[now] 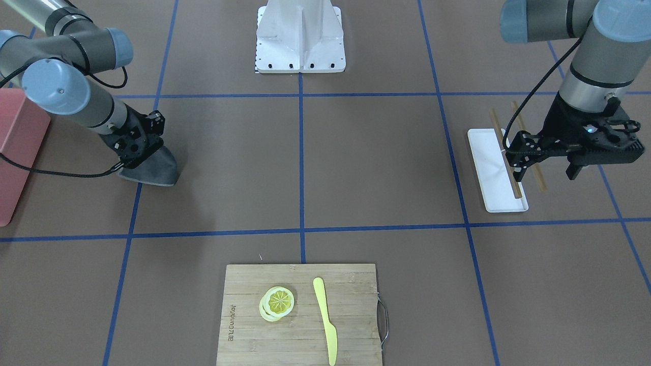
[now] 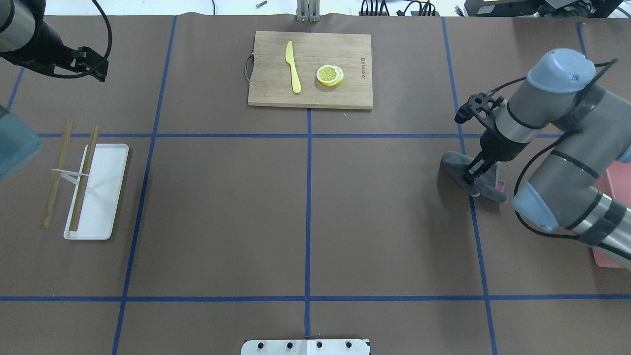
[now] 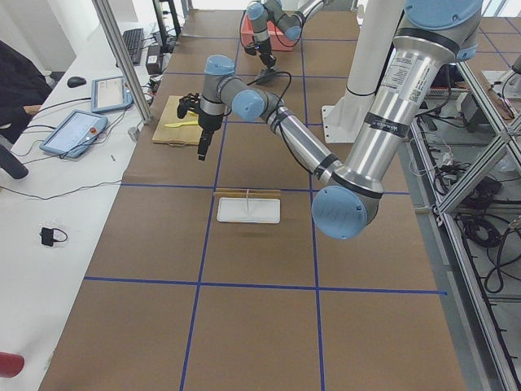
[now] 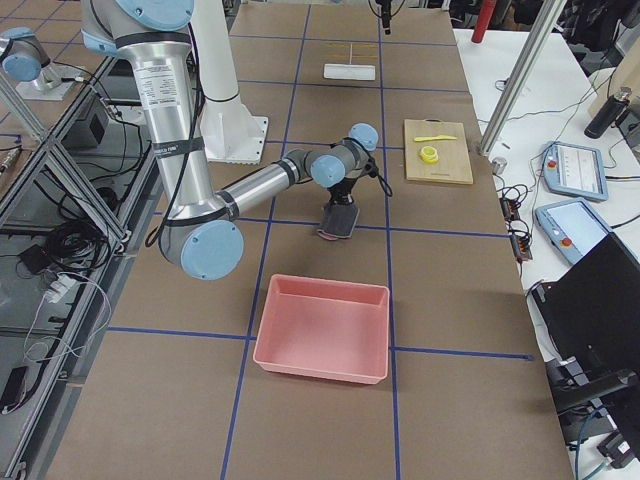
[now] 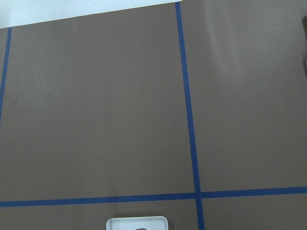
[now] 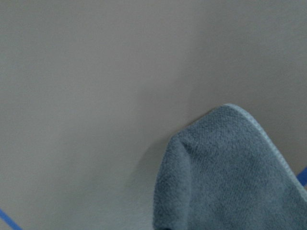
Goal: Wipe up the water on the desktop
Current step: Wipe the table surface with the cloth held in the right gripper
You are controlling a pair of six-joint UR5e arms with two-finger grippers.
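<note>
The desktop (image 2: 305,212) is a wide brown surface crossed by blue tape lines; no water shows on it. My right gripper (image 2: 474,173) is shut on a grey cloth (image 2: 456,165) that rests on the desktop at my right side. The cloth also shows in the front-facing view (image 1: 157,170) and fills the lower right of the right wrist view (image 6: 225,177). My left gripper (image 1: 545,173) is open and empty. It hangs well above the desktop near the white tray (image 1: 488,168).
A bamboo cutting board (image 2: 310,69) with a yellow knife (image 2: 293,66) and a lemon slice (image 2: 330,75) lies at the far middle. Two wooden bars run lengthwise above the white tray. A pink bin (image 4: 320,330) stands at my right. The robot base (image 1: 300,38) is near.
</note>
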